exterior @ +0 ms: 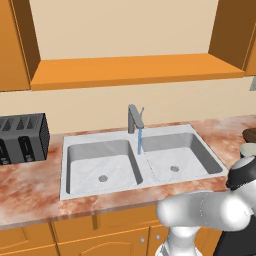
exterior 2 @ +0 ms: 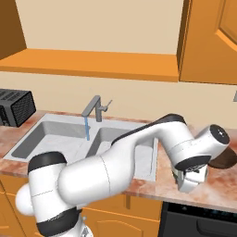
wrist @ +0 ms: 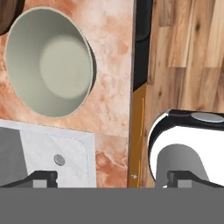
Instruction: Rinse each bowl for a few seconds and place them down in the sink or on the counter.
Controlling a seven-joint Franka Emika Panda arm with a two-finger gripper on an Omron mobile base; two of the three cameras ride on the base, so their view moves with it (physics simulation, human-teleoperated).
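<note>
Cream bowl [wrist: 49, 62] is seen upper left on the counter [wrist: 113, 52]; gripper [wrist: 111, 178] fingers spread wide, empty. Faucet [exterior: 134, 118] water running into the sink [exterior: 200, 145].

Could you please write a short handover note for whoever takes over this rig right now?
Gripper: open, holding nothing, hovering above the counter right of the sink.
Cream-green bowl: upright on the counter, just below the gripper. Dark brown bowl: on the counter beside it.
Faucet: running onto the divider between the sink's two basins.
Done: water is on. Neither bowl appears rinsed.
Left: pick up each bowl, rinse it, set it down.
</note>
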